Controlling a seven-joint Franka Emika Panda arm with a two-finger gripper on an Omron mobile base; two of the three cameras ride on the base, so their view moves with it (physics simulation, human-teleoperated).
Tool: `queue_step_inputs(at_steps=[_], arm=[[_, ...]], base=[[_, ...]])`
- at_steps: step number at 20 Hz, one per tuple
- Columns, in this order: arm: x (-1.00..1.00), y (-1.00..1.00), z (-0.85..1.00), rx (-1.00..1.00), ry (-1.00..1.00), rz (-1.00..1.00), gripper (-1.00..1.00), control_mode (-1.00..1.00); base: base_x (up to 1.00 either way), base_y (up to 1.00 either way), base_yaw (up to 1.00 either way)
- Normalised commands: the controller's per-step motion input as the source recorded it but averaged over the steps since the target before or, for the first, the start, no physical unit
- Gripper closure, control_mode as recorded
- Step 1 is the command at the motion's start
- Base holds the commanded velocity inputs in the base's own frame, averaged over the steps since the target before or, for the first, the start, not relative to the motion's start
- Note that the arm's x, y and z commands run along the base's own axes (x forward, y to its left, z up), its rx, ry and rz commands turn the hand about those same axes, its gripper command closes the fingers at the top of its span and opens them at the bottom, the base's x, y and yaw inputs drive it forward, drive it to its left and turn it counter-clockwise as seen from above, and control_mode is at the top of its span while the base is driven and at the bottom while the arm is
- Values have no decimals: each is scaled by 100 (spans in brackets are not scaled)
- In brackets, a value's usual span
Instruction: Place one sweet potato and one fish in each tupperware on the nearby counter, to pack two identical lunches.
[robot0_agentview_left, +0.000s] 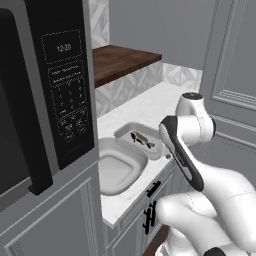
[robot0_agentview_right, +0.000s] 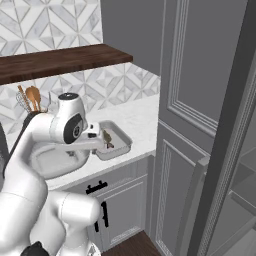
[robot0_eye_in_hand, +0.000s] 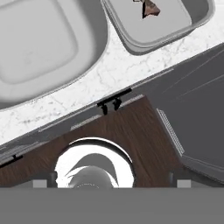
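Gripper (robot0_eye_in_hand: 112, 183) fingers apart, empty. Fish (robot0_agentview_left: 141, 139) in far rectangular tupperware (robot0_agentview_left: 125, 131), probably the dark one; arm hides its right end.

The counter (robot0_agentview_left: 145, 107) is showing white marble with faint grey veining. Both tupperware containers, the rounder one (robot0_agentview_left: 117, 167) and the rectangular one (robot0_agentview_left: 125, 131), are showing plain grey. The fish (robot0_agentview_left: 141, 139) in the rectangular one is looking dark brown with a pale side. The cabinet doors (robot0_agentview_right: 125, 210) are showing grey with black handles (robot0_agentview_right: 95, 188). The shelf (robot0_agentview_right: 60, 60) is showing dark brown wood grain, and the backsplash (robot0_agentview_right: 50, 22) is wearing a grey-and-white diamond pattern.
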Motion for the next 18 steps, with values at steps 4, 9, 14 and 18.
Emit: queue_step_inputs(at_steps=[4, 9, 14, 18], arm=[[-100, 0, 0, 0, 0, -6, -100, -100], [-36, 0, 0, 0, 0, -1, -100, -100], [-1, 0, 0, 0, 0, 0, -100, -100], [-40, 8, 0, 0, 0, 0, -100, 100]], base=[[0, 0, 0], [0, 0, 0], [0, 0, 0], [-50, 17, 0]])
